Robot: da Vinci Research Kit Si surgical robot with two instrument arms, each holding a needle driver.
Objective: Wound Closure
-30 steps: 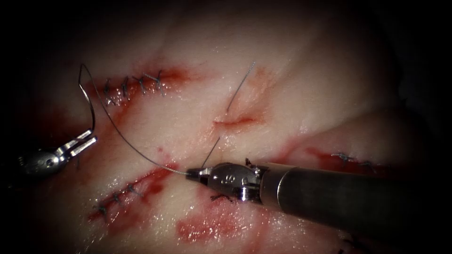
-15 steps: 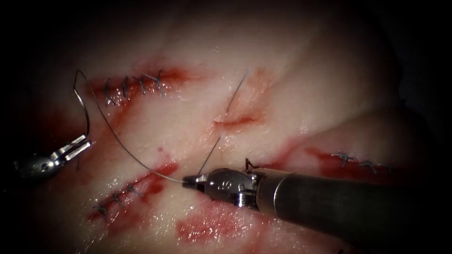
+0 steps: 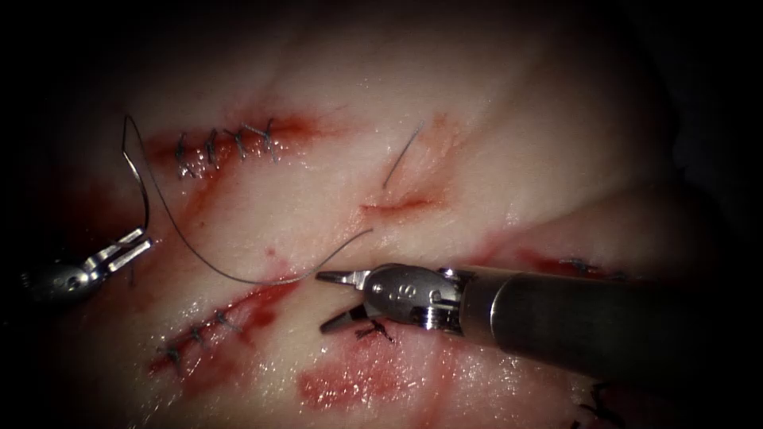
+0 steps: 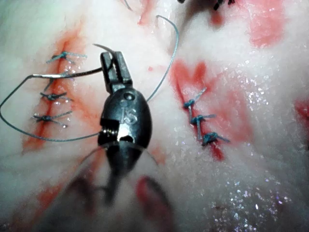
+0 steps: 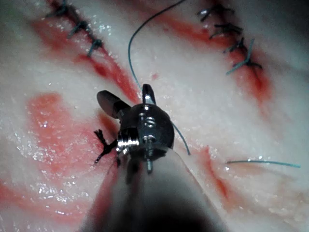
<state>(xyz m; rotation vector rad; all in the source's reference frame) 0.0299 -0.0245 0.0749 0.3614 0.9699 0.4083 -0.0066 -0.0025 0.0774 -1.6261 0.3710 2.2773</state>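
Endoscope view: the right claw [image 3: 334,300] lies over the middle of the tissue [image 3: 493,135], jaws spread and grasping nothing. The thread [image 3: 238,278] that it gripped half a second ago now lies loose on the tissue, entering the skin just below the small open cut [image 3: 397,206]. Its short cut end [image 3: 401,155] rests above that cut. At far left the left claw [image 3: 127,248] is clenched on the needle [image 3: 141,171], which curves up from the jaws, clear of the tissue; where along the curve it is gripped I cannot tell. Stitched cuts [image 3: 226,143] lie near it, with red fluid [image 3: 350,385] lower down.

Left wrist view: the left claw [image 4: 115,72] clamps the needle [image 4: 67,73] crosswise, near one end of its curve. The thread [image 4: 166,63] loops over the tissue [image 4: 260,159].

Right wrist view: the right claw [image 5: 129,99] stands apart, empty, with the thread [image 5: 133,53] lying just beside it. A dark knot [image 5: 104,145] sits beside the wrist.
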